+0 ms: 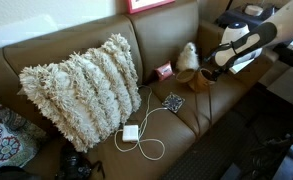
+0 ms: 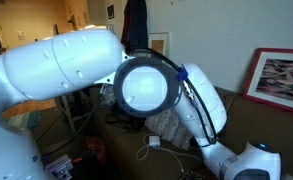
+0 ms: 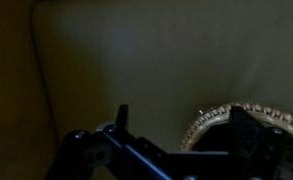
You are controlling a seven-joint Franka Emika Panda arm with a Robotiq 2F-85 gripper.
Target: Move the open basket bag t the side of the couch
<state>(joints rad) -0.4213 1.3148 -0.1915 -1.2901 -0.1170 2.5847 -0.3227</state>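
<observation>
The open basket bag [image 1: 200,80] is a small tan woven basket standing on the right seat cushion of the brown leather couch [image 1: 96,35]. My gripper [image 1: 208,68] hangs just above it on the white arm that comes in from the upper right. The wrist view is dark. There the gripper [image 3: 182,112] is open, with one finger [image 3: 122,118] outside the woven rim [image 3: 208,122] and the other finger [image 3: 244,125] over the basket's dark mouth. I cannot tell whether either finger touches the rim.
A cream fuzzy lump [image 1: 187,56] and a small pink box [image 1: 164,71] sit close behind the basket. A big shaggy pillow [image 1: 81,88] fills the left cushion. A white charger with cable [image 1: 132,133] and a dark square item [image 1: 173,102] lie on the seat. The arm [image 2: 76,70] blocks most of an exterior view.
</observation>
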